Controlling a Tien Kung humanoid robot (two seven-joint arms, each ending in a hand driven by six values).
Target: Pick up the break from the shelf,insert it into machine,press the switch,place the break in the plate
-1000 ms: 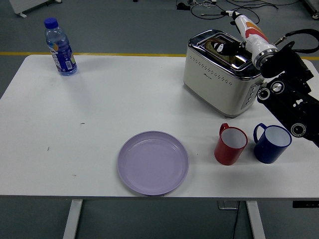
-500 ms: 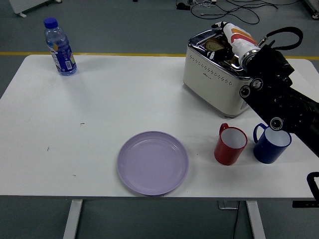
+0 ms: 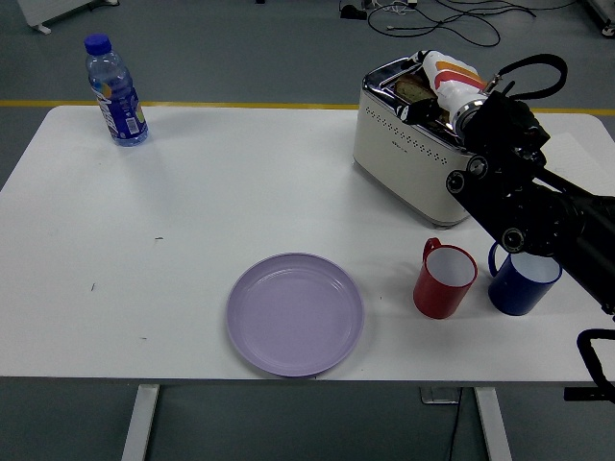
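Note:
A cream and chrome toaster (image 3: 408, 154) stands at the back right of the white table (image 3: 192, 211). A brown slice of bread (image 3: 413, 88) shows in its top slot. My right hand (image 3: 444, 82), in a white cover with orange and red stripes, lies over the toaster's top right beside the bread; whether it grips the slice is hidden. Its black arm (image 3: 519, 192) comes in from the right, past the toaster's side. An empty lilac plate (image 3: 295, 314) lies near the front edge. No shelf is in view.
A red mug (image 3: 444, 280) and a blue mug (image 3: 522, 280) stand in front of the toaster, under my right arm. A blue-capped water bottle (image 3: 115, 91) stands at the back left corner.
My right hand has moved lower onto the toaster's top. The bread now shows more clearly in the slot.

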